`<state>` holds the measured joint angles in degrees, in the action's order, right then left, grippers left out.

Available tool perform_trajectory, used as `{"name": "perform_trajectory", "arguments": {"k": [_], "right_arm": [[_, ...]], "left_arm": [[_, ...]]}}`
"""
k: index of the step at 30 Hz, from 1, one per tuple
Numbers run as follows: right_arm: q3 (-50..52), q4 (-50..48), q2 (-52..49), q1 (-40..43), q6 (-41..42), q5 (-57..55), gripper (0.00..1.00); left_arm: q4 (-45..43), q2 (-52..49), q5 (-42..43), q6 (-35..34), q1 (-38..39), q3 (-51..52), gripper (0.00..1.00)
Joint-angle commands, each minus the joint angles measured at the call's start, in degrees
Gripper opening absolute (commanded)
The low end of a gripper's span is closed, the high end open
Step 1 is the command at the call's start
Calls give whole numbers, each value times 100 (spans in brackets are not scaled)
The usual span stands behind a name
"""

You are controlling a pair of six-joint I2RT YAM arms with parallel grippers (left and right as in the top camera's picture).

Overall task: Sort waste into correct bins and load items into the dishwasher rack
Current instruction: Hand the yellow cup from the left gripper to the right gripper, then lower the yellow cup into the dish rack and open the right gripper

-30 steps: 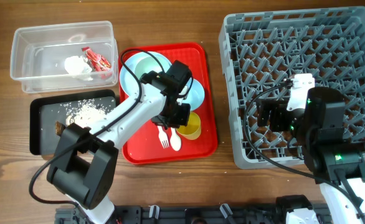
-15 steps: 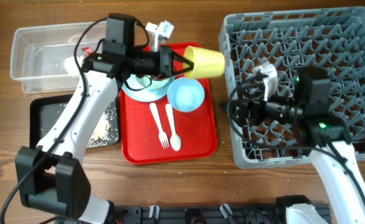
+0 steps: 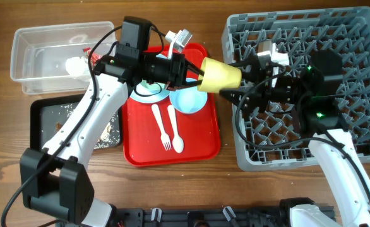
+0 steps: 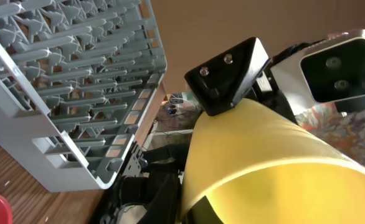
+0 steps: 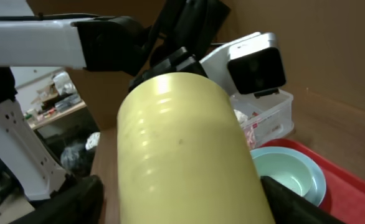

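Note:
My left gripper (image 3: 194,70) is shut on the small yellow cup (image 3: 220,74), one finger inside its mouth (image 4: 201,210), holding it sideways in the air between the red tray and the dishwasher rack (image 3: 336,38). My right gripper (image 3: 240,78) is open, with a finger on each side of the cup's base (image 5: 182,143). The pale blue bowl (image 3: 189,99), the white fork (image 3: 160,126) and the spoon (image 3: 174,129) lie on the red tray. The pale green bowl (image 5: 282,174) sits on the pale blue plate (image 3: 144,94), mostly hidden under my left arm.
The clear tub (image 3: 46,38) at the back left holds the white tissue (image 3: 76,65) and the red wrapper (image 3: 91,58). The black tray (image 3: 43,113) below it holds food scraps (image 3: 106,129). The flat red tray (image 3: 197,148) lies between them and the rack.
My left gripper has carried the yellow cup to the right, up to the rack's edge. My right gripper has moved left and its fingers now bracket the cup.

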<state>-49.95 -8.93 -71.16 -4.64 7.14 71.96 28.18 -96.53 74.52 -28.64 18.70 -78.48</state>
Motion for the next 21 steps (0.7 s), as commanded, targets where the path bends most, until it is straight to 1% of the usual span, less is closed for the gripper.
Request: {"name": "perform_trajectory", "arguments": {"k": [1, 4, 5, 6, 7, 8, 9, 10, 11, 13, 14, 16, 18, 21], "right_arm": [[-81, -28, -37, -22, 50, 269, 61], [-81, -24, -37, -22, 55, 205, 58], [-79, -13, -37, -22, 52, 146, 58], [-79, 114, -37, -20, 50, -87, 58], [-79, 372, -37, -20, 31, -511, 57], [-79, 612, -37, -20, 26, -903, 58], [-79, 990, -37, -20, -122, -1445, 58], [-83, 1681, -15, -20, -426, -2409, 57], [-118, 2166, 39, -2, -494, -3064, 58], [-332, 3029, 170, 118, -568, -3679, 57], [-562, 3620, 271, 234, -570, -3960, 57], [-1154, 4736, 415, 529, -560, -4446, 57], [-1777, 5877, 452, 811, -557, -4922, 57], [-2435, 7353, 404, 1228, -538, -6017, 57]], "left_arm": [[-13, -28, 2, -39, 17, -28, 4], [-13, -28, 0, -37, 15, -28, 5], [-13, -28, -66, -33, 15, -28, 13], [-9, -28, -380, -9, 15, -28, 41], [37, -28, -876, -2, 15, -28, 49], [177, -28, -1596, 35, 15, -28, 60], [391, -28, -2496, 55, 15, -28, 71], [835, -22, -4221, 164, 13, -28, 79], [1027, 4, -4819, 184, -2, -28, 80], [1309, 98, -5396, 313, -66, -28, 81], [1572, 247, -5963, 317, -140, -28, 82], [1888, 516, -6653, 315, -243, -28, 83], [2159, 817, -7031, 315, -339, -28, 85], [2402, 1121, -7189, 315, -428, -28, 87]]}}
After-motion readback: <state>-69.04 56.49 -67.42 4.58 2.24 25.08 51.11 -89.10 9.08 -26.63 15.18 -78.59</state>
